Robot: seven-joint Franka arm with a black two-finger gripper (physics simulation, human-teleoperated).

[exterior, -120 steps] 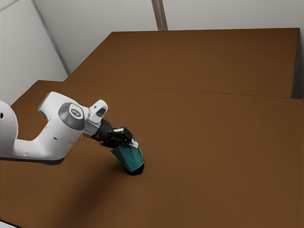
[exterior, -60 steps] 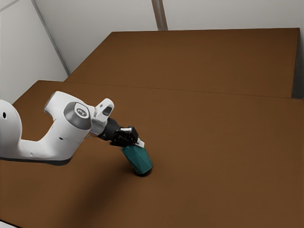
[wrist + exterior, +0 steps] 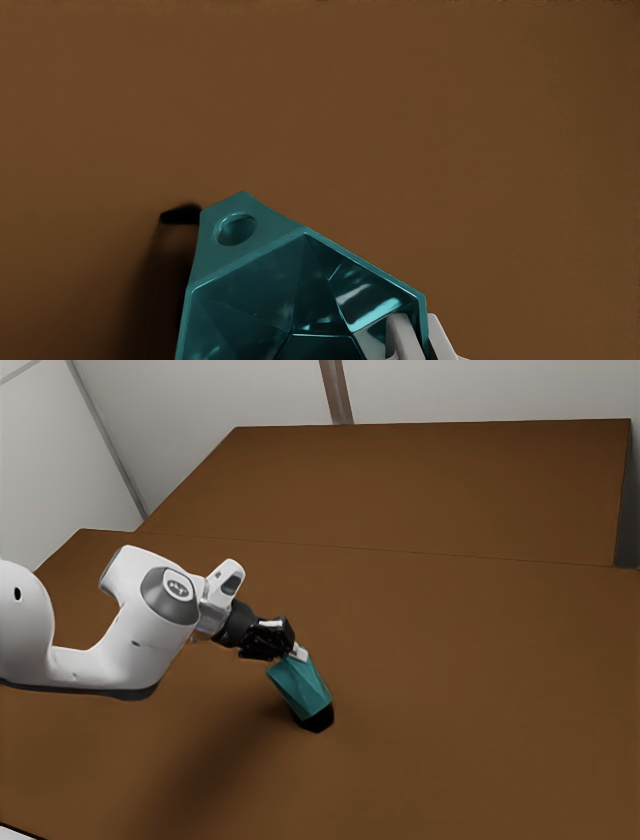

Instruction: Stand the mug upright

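The teal faceted mug [image 3: 300, 686] leans over its black shadow, tilted with its mouth toward the hand. My gripper [image 3: 299, 652] holds it at the upper rim in the exterior view. In the wrist view I look into the hollow mug [image 3: 245, 300], which has a round hole in a corner of its rim. The gripper [image 3: 424, 332] has one fingertip inside the mug and the other outside, pinching the wall between them. Part of the mug runs past the view's lower edge.
A broad brown table [image 3: 480, 690] surrounds the mug, with a second brown surface [image 3: 430, 490] beyond a seam. Pale walls [image 3: 480, 390] stand behind. The arm comes in from the exterior view's left.
The hand and the mug have moved together toward the exterior view's right. The mug remains tilted, and the arm has followed.
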